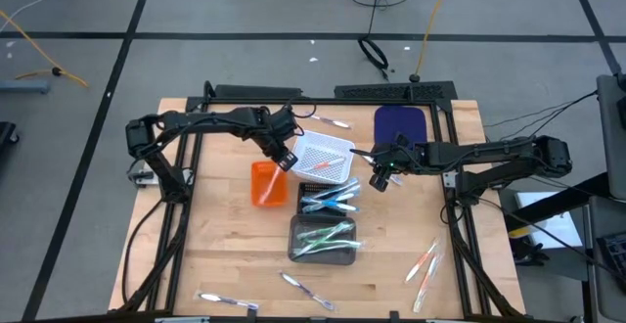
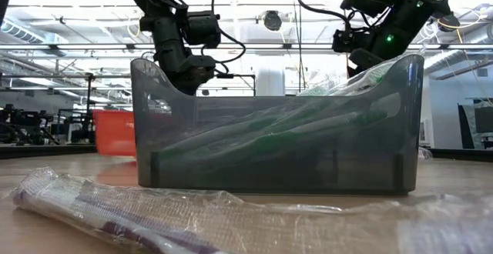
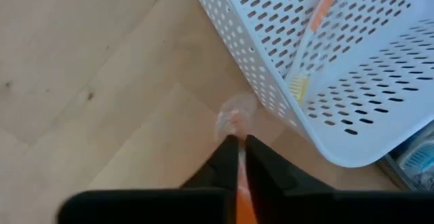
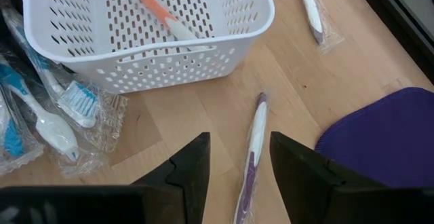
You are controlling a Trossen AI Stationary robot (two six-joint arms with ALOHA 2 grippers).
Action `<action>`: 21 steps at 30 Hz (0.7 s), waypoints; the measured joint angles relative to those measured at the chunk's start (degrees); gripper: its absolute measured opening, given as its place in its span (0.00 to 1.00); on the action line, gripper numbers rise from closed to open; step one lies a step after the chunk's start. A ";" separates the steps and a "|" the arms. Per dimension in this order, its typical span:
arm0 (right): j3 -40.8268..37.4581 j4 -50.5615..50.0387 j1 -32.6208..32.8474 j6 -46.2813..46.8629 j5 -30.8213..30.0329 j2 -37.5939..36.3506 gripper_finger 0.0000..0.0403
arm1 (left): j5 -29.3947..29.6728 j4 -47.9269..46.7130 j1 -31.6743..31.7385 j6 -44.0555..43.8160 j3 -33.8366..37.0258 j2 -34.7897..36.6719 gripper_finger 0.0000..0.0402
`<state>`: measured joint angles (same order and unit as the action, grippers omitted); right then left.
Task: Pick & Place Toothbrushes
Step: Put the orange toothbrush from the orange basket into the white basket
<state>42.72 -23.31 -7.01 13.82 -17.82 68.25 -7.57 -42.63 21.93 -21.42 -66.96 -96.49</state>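
Note:
My left gripper point(image 3: 239, 139) point(image 1: 286, 159) is shut on an orange toothbrush in a clear wrapper, just outside the left wall of the white perforated basket point(image 3: 325, 68) point(image 1: 323, 157). Another orange toothbrush point(image 3: 324, 7) lies inside that basket. My right gripper point(image 4: 239, 137) point(image 1: 380, 171) hangs open above a purple wrapped toothbrush point(image 4: 254, 149) that lies flat on the table between the basket and the purple tray point(image 4: 386, 136). Its fingers stand on either side of this toothbrush without touching it. My left gripper pinches the orange toothbrush between its two fingers, which cross it and point down at the table. The orange handle point(image 3: 241, 187) shows in the slit between them. Its wrapped end point(image 3: 234, 119) sticks out past the fingertips; I cannot tell whether it touches the table.
An orange bin point(image 1: 266, 181) stands left of the basket. A tray of blue toothbrushes point(image 1: 328, 201) and a grey bin of green ones point(image 1: 323, 237) sit nearer. Loose wrapped toothbrushes lie at the far side point(image 4: 312, 7), the near edge point(image 1: 303, 289) and the near right point(image 1: 425, 264).

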 joint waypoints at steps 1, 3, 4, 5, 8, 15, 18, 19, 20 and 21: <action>0.00 -0.02 0.00 0.01 0.00 0.00 0.36 | 0.00 0.04 -0.10 -0.12 0.00 0.00 0.03; 0.00 -0.01 0.00 0.00 -0.01 0.00 0.36 | 0.02 0.07 -0.27 -0.33 0.00 0.09 0.02; 0.00 0.00 0.00 0.00 0.00 0.00 0.36 | 0.04 0.07 -0.38 -0.35 0.00 0.32 0.01; 0.00 -0.02 0.00 0.01 -0.01 0.00 0.36 | 0.02 0.07 -0.55 -0.39 0.00 0.55 0.01; 0.00 -0.01 0.00 0.00 -0.01 0.00 0.36 | 0.05 0.09 -0.95 -1.12 0.02 1.52 0.00; 0.00 -0.02 0.00 0.00 -0.02 0.00 0.36 | 0.98 -1.19 -1.44 -2.22 0.02 5.98 0.00; 0.00 0.01 0.00 -0.17 -0.02 0.01 0.36 | 1.92 -1.96 -1.39 -2.86 0.02 9.12 0.00; 0.00 0.01 0.00 -0.19 -0.02 0.01 0.36 | 2.64 -2.23 -1.40 -3.05 0.02 10.35 0.00; 0.00 0.14 0.00 -0.18 -0.03 0.01 0.36 | 3.33 -2.48 -1.40 -3.13 0.02 11.64 0.00; 0.00 0.37 0.00 -0.21 -0.03 0.02 0.36 | 3.53 -2.54 -1.40 -3.15 0.01 12.88 0.00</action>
<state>42.72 -22.94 -7.01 13.62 -17.86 68.26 -4.05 -45.17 20.53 -24.57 -66.95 -83.61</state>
